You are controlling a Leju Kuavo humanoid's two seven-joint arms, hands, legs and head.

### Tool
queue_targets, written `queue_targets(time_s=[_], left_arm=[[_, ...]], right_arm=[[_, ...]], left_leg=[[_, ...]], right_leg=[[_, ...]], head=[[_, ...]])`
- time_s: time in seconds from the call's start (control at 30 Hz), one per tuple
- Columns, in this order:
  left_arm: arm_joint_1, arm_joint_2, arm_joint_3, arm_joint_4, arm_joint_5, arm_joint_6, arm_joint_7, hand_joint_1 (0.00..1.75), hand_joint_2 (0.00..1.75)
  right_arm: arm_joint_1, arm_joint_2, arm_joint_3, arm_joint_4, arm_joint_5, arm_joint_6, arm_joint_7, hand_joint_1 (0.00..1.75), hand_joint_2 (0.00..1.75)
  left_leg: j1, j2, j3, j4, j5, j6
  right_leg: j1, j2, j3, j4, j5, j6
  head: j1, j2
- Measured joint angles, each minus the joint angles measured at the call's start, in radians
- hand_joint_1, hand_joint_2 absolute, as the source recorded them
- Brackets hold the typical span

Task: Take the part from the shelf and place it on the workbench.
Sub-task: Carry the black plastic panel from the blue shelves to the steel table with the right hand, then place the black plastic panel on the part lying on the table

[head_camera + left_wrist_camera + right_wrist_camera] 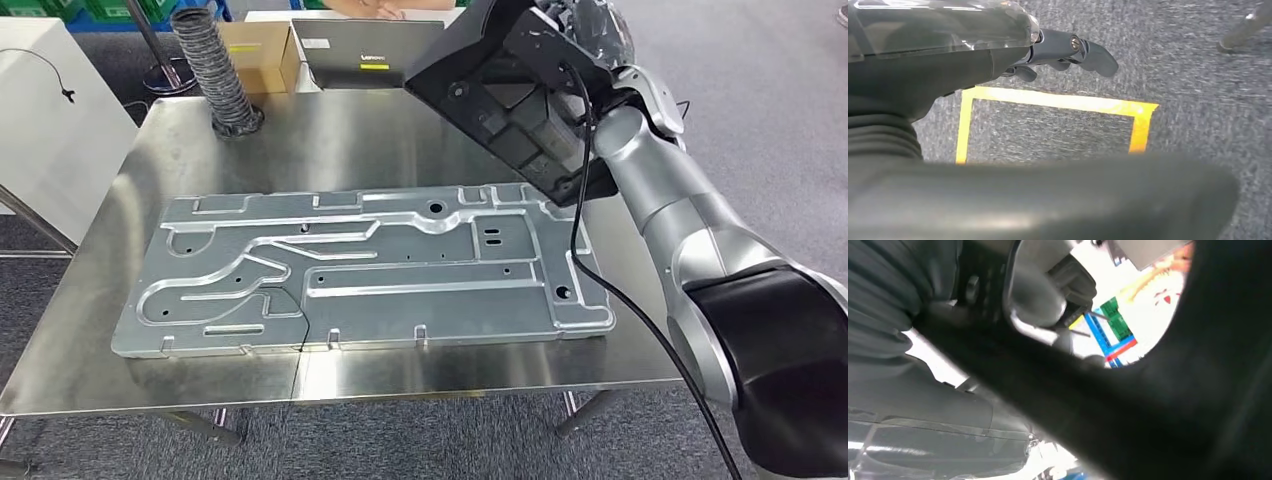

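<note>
**Black part held high over the far right of the workbench**

The right hand (1048,295) grasps a black moulded part (505,85), carried tilted in the air above the far right corner of the steel workbench (330,150). In the head view the part shows its ribbed, recessed underside, and its lower edge hangs above the bench without touching it. The silver right arm (680,220) reaches in from the near right, with a black cable (600,290) looping down along it. In the right wrist view the grey fingers (1075,282) curl around a black edge (1023,325) of the part, whose dark bulk lies blurred across the picture.

Flat on the bench lies a large grey metal plate (360,270) with raised ribs, grooves and holes, covering most of the surface from left to right.

At the far edge stands a grey laptop (365,52) with its lid towards the robot; the lid reads "Lenovo" and carries a small white label too fine to read. Left of it sit a brown cardboard box (262,55) and a ribbed grey hose (212,70) rising from the bench.

The left hand (1063,52) hangs over grey carpet (1198,75) marked with yellow tape (1058,101); its dark fingers are loosely bent and hold nothing.
</note>
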Motion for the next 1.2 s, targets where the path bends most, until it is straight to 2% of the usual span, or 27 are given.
queue_targets(time_s=[0.03,0.07,0.1,0.13,0.17,0.23,0.27,0.3,0.37,0.43,0.47,0.53,0.57,0.6,0.63,0.7,0.73,0.77,0.8,0.87,0.93,0.97,1.03,1.07,1.1,1.13,1.2], left_arm=[[0.000,0.000,0.000,0.000,-0.001,-0.001,-0.004,0.00,1.75],[0.001,0.000,0.000,0.000,-0.002,0.000,-0.008,0.00,1.75],[0.001,0.000,0.001,0.000,-0.002,0.001,-0.010,0.00,1.75],[0.002,0.000,0.002,0.000,-0.003,0.005,-0.011,0.00,1.75],[0.002,0.000,0.003,0.000,-0.003,0.009,-0.013,0.00,1.75],[0.001,0.000,0.006,0.000,-0.003,0.019,-0.016,0.00,0.87],[0.001,0.000,0.006,0.000,-0.004,0.024,-0.018,0.00,0.44],[0.001,0.000,0.007,0.000,-0.005,0.028,-0.021,0.00,0.00],[0.002,-0.002,0.007,0.000,-0.008,0.035,-0.025,0.00,0.00],[0.002,-0.004,0.007,0.000,-0.011,0.043,-0.026,0.00,0.00],[0.001,-0.005,0.008,0.000,-0.011,0.047,-0.026,0.00,0.00],[0.000,-0.007,0.009,0.000,-0.013,0.053,-0.025,0.00,0.00],[0.001,-0.008,0.010,0.000,-0.014,0.055,-0.025,0.00,0.00],[0.001,-0.009,0.012,0.000,-0.014,0.056,-0.024,0.00,0.00],[0.001,-0.011,0.014,0.000,-0.014,0.056,-0.023,0.00,0.00],[0.001,-0.016,0.018,0.000,-0.014,0.057,-0.022,0.00,0.00],[0.001,-0.017,0.021,0.000,-0.013,0.057,-0.022,0.00,0.00],[0.001,-0.018,0.024,0.000,-0.012,0.057,-0.022,0.00,0.00],[0.001,-0.018,0.027,0.000,-0.012,0.056,-0.021,0.00,0.00],[0.001,-0.018,0.032,0.000,-0.010,0.057,-0.019,0.00,0.00],[0.002,-0.019,0.039,0.000,-0.008,0.059,-0.018,0.00,0.00],[0.002,-0.020,0.043,0.000,-0.007,0.061,-0.017,0.00,0.00],[0.005,-0.021,0.052,0.000,-0.004,0.064,-0.017,0.00,0.00],[0.006,-0.021,0.055,0.000,-0.004,0.065,-0.017,0.00,0.00],[0.006,-0.021,0.057,0.000,-0.004,0.065,-0.017,0.00,0.00],[0.007,-0.021,0.058,0.000,-0.004,0.066,-0.017,0.00,0.00],[0.007,-0.021,0.062,0.000,-0.004,0.066,-0.019,0.00,0.00]], right_arm=[[-0.001,0.003,0.000,0.011,-0.005,0.011,-0.002,0.00,0.00],[-0.002,0.006,0.000,0.022,-0.011,0.021,-0.005,0.00,0.00],[-0.002,0.009,0.000,0.031,-0.017,0.034,-0.008,0.00,0.00],[-0.003,0.012,0.000,0.037,-0.024,0.046,-0.011,0.00,0.00],[-0.005,0.016,-0.001,0.043,-0.032,0.060,-0.013,0.00,0.00],[-0.012,0.025,-0.003,0.053,-0.050,0.090,-0.015,0.00,0.00],[-0.017,0.030,-0.007,0.058,-0.060,0.106,-0.016,0.00,0.00],[-0.021,0.035,-0.012,0.062,-0.071,0.121,-0.017,0.00,0.00],[-0.026,0.045,-0.024,0.071,-0.090,0.151,-0.018,0.00,0.00],[-0.032,0.053,-0.036,0.078,-0.104,0.181,-0.018,0.00,0.00],[-0.035,0.057,-0.041,0.081,-0.109,0.198,-0.017,0.00,0.00],[-0.040,0.064,-0.048,0.089,-0.112,0.226,-0.013,0.00,0.00],[-0.040,0.067,-0.049,0.094,-0.112,0.236,-0.010,0.00,0.00],[-0.040,0.070,-0.050,0.099,-0.111,0.243,-0.005,0.00,0.00],[-0.041,0.074,-0.050,0.104,-0.109,0.250,0.001,0.00,0.00],[-0.049,0.081,-0.050,0.110,-0.102,0.273,0.017,0.00,0.00],[-0.055,0.085,-0.050,0.113,-0.099,0.290,0.027,0.00,0.00],[-0.060,0.090,-0.050,0.116,-0.097,0.309,0.040,0.00,0.00],[-0.064,0.093,-0.050,0.120,-0.095,0.329,0.053,0.00,0.00],[-0.066,0.099,-0.050,0.131,-0.099,0.371,0.092,0.00,0.00],[-0.068,0.101,-0.056,0.141,-0.112,0.400,0.134,0.00,0.00],[-0.069,0.102,-0.062,0.145,-0.119,0.405,0.151,0.00,0.00],[-0.071,0.102,-0.073,0.153,-0.127,0.405,0.172,0.00,0.00],[-0.071,0.102,-0.076,0.157,-0.129,0.405,0.178,0.00,0.00],[-0.071,0.102,-0.078,0.161,-0.130,0.405,0.181,0.00,0.00],[-0.072,0.102,-0.080,0.164,-0.130,0.405,0.184,0.00,0.00],[-0.077,0.102,-0.084,0.167,-0.126,0.403,0.193,0.00,0.00]], left_leg=[[0.001,0.000,-0.033,0.068,-0.026,-0.002],[0.002,0.000,-0.058,0.116,-0.038,-0.003],[0.002,0.000,-0.066,0.128,-0.031,-0.003],[0.002,0.000,-0.054,0.099,-0.006,-0.003],[0.003,0.000,-0.025,0.035,0.032,-0.001],[0.001,0.000,0.040,-0.101,0.085,0.007],[0.000,0.000,0.058,-0.141,0.096,0.011],[-0.002,0.000,0.063,-0.156,0.096,0.015],[-0.002,0.000,0.063,-0.161,0.100,0.024],[0.001,0.001,0.064,-0.168,0.106,0.034],[0.002,0.001,0.065,-0.171,0.109,0.037],[0.003,0.001,0.064,-0.170,0.110,0.040],[0.003,0.001,0.064,-0.170,0.110,0.040],[0.003,0.000,0.064,-0.169,0.109,0.040],[0.003,0.000,0.064,-0.168,0.109,0.039],[0.004,-0.001,0.065,-0.164,0.106,0.035],[0.002,-0.001,0.064,-0.161,0.104,0.031],[0.001,-0.001,0.062,-0.160,0.103,0.026],[0.000,-0.001,0.060,-0.159,0.103,0.021],[0.000,0.000,0.060,-0.161,0.103,0.010],[0.002,0.000,0.050,-0.137,0.083,0.000],[0.004,0.001,0.034,-0.098,0.059,-0.004],[0.005,0.001,-0.023,0.034,-0.005,-0.011],[0.005,0.001,-0.052,0.095,-0.027,-0.012],[0.005,0.001,-0.069,0.129,-0.032,-0.013],[0.005,0.001,-0.066,0.122,-0.017,-0.012],[0.005,0.001,-0.010,0.005,0.051,-0.007]], right_leg=[[0.001,0.000,0.000,0.001,-0.001,-0.002],[0.002,0.000,0.001,0.001,-0.001,-0.002],[0.003,0.001,0.002,0.003,-0.002,-0.003],[0.003,0.001,0.003,0.004,-0.003,-0.002],[0.003,0.002,0.004,0.006,-0.005,-0.001],[0.006,0.004,0.002,0.011,-0.009,0.004],[0.007,0.004,0.000,0.014,-0.009,0.008],[0.009,0.005,-0.003,0.015,-0.009,0.012],[0.008,0.005,-0.006,0.015,-0.009,0.022],[0.006,0.005,-0.019,0.045,-0.034,0.032],[0.004,0.004,-0.038,0.091,-0.063,0.038],[0.000,0.004,-0.097,0.230,-0.129,0.046],[-0.003,0.004,-0.122,0.286,-0.147,0.049],[-0.005,0.004,-0.133,0.308,-0.146,0.051],[-0.007,0.003,-0.123,0.287,-0.125,0.052],[-0.010,0.001,-0.060,0.153,-0.058,0.050],[-0.008,0.000,-0.029,0.087,-0.034,0.046],[-0.005,-0.001,-0.010,0.044,-0.022,0.042],[-0.002,0.000,-0.003,0.026,-0.021,0.036],[-0.001,0.001,-0.002,0.021,-0.019,0.024],[-0.003,0.000,0.002,0.014,-0.015,0.011],[-0.004,-0.001,0.004,0.011,-0.013,0.005],[-0.002,-0.001,0.005,0.011,-0.014,-0.001],[-0.001,-0.001,0.006,0.011,-0.015,-0.002],[0.000,0.000,0.006,0.012,-0.015,-0.003],[0.001,0.001,0.008,0.013,-0.017,-0.003],[0.001,0.003,0.011,0.016,-0.020,-0.001]], head=[[0.000,0.000],[0.000,0.000],[0.000,0.000],[0.000,0.000],[0.000,0.000],[0.000,0.000],[0.000,0.000],[0.000,0.000],[0.000,0.000],[0.000,0.000],[0.000,0.000],[0.000,0.000],[0.000,0.000],[0.000,0.000],[0.000,0.000],[0.000,0.000],[0.000,0.000],[0.000,0.000],[0.000,0.000],[0.000,0.000],[0.000,0.000],[0.000,0.000],[0.000,0.000],[0.000,0.000],[0.000,0.000],[0.000,0.000],[0.000,0.000]])
